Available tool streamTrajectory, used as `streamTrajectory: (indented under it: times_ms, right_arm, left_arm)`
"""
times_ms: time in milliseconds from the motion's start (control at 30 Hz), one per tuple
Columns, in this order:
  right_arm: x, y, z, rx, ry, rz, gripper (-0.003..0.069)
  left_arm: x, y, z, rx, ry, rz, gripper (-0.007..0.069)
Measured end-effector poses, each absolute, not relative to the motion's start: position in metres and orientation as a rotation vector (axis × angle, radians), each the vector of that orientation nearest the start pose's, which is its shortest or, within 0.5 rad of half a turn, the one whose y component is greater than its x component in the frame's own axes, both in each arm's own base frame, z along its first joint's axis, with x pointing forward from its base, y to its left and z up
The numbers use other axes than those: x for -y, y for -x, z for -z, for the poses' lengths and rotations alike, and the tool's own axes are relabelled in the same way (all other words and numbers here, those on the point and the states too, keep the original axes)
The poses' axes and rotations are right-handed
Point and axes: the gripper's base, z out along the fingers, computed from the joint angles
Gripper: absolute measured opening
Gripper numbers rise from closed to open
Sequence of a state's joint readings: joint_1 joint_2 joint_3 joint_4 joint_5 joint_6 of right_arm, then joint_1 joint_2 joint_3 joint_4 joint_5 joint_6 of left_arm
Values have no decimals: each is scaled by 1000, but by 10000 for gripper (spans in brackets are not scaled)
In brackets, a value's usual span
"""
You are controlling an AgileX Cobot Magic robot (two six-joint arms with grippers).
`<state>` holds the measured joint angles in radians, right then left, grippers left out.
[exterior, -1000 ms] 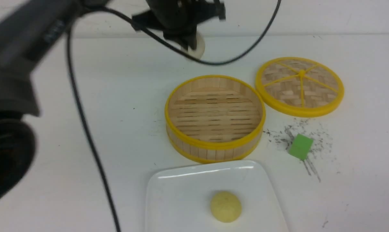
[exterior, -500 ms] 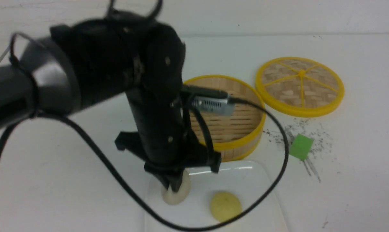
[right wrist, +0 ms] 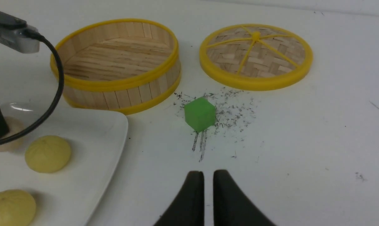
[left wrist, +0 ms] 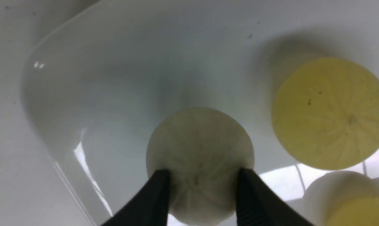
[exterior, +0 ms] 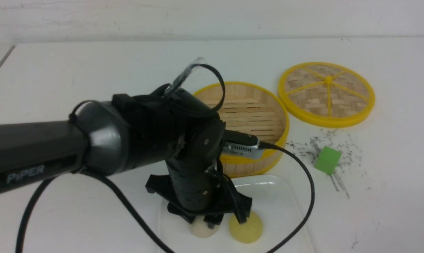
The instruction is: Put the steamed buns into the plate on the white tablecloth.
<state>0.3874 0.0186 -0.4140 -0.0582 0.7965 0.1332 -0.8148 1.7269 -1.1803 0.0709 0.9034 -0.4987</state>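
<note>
White tablecloth right across the table, scuffed grey, and all the action sits at the lower centre of the front view. The left arm reaches in from the left edge of the frame and points its left gripper straight down over the plate. From the left wrist view it's clear: both black fingers straddle the off-white bun, one on each side, and the left gripper is opening to release it. The bun is low, inside the plate's raised rim (whether its base actually rests on the glaze, I cannot tell). Just beside it, on the frame's right and not touching, sits the yellow bun, free on the plate.

In the front view the off-white bun peeks out under the black gripper body, with the yellow bun next to it.

Behind the plate, centre frame, stands the bamboo steamer basket, open. Its lid lies flat at the upper right. A green cube sits at the right among dark pencil marks.

The right gripper hovers above bare cloth near the cube, jaws clenched almost together, holding nothing.
</note>
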Motion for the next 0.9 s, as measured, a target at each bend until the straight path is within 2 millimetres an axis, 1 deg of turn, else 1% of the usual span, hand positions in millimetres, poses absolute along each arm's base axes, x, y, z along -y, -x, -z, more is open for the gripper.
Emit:
streamTrajectory:
  times_ms: [33,67,100,133,200,233,267,300,333,367,433,467,500,567,600,633,667,733,867,900]
  right_arm:
    - [-3,-17,-275,-1877,250,-289,69]
    - [-3,-17,-275,-1877,250,-288,73]
    - [-3,-17,-275,-1877,250,-288,73]
    - [-3,-17,-275,-1877,250,-288,74]
    - [-3,-17,-275,-1877,250,-288,75]
    - [-3,-17,-275,-1876,250,-291,75]
    - [-3,-17,-275,-1877,249,-293,75]
    - [-4,-17,-276,-1864,246,-310,74]
    - [-4,-17,-276,-1858,244,-317,73]
    - [-5,-17,-277,-1848,241,-328,70]
    - [-8,-18,-283,-1797,224,-386,43]
    - [-9,-19,-285,-1780,220,-400,29]
    - [-10,-21,-286,-1774,217,-405,5]
    - [-14,-31,-288,-1767,212,-414,-15]
    - [-15,-33,-288,-1764,211,-415,-15]
    - [-17,-38,-288,-1765,210,-415,-16]
    - [-19,-43,-289,-1758,208,-416,-16]
    - [-26,-60,-289,-1752,203,-415,-16]
    - [-34,-82,-289,-1765,201,-411,-16]
    - [-35,-84,-288,-1773,202,-409,-16]
  left_arm:
    - [241,-234,-216,-2886,-525,114,356]
    - [241,-238,-224,-2854,-578,78,405]
    - [241,-239,-226,-2846,-588,70,414]
    - [242,-242,-234,-2820,-601,63,429]
    - [242,-245,-252,-2779,-610,48,448]
    - [242,-248,-274,-2735,-606,38,452]
    - [241,-248,-277,-2729,-604,40,451]
    - [239,-249,-297,-2694,-595,31,439]
    - [239,-250,-300,-2684,-593,31,435]
    - [236,-249,-309,-2674,-589,16,419]
    - [228,-247,-332,-2646,-570,-23,331]
    - [225,-246,-338,-2631,-566,-43,294]
    - [222,-246,-346,-2610,-560,-57,244]
    - [214,-243,-364,-2550,-544,-77,116]
    - [213,-243,-365,-2547,-543,-79,105]
    - [209,-241,-371,-2525,-536,-83,59]
    - [205,-239,-376,-2508,-531,-83,35]
    - [195,-231,-392,-2464,-512,-66,2]
    - [189,-224,-403,-2439,-498,-40,2]
    - [188,-224,-403,-2438,-498,-39,2]
